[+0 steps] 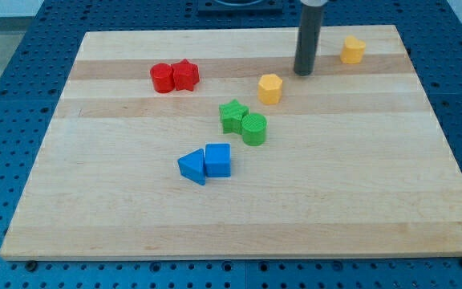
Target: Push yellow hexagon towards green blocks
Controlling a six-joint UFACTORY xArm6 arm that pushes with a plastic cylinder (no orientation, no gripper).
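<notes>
Camera view: my tip rests on the table near the view's top, right of centre. There is no gripper on this arm, only the dark rod, so there is nothing to call wide, narrow or holding.

The yellow hexagon lies just down and to the view's left of my tip, near it, with a thin strip of bare wood between them as far as I can judge. Farther along much the same line, down and left again, sit the green blocks: a green star and a green cylinder, touching or nearly so. So tip, hexagon and greens fall roughly on one diagonal, with my tip on the far side of the hexagon from the greens. That is the relation the coming move turns on; a push down and left looks right to me.

A second yellow block stands to the right of my tip and slightly up, well apart. Its shape is hard to make out.

Two red blocks sit together far to the tip's left. A blue triangle and blue cube lie beyond the greens.

The rod's upper part is cut off by the view's top edge
</notes>
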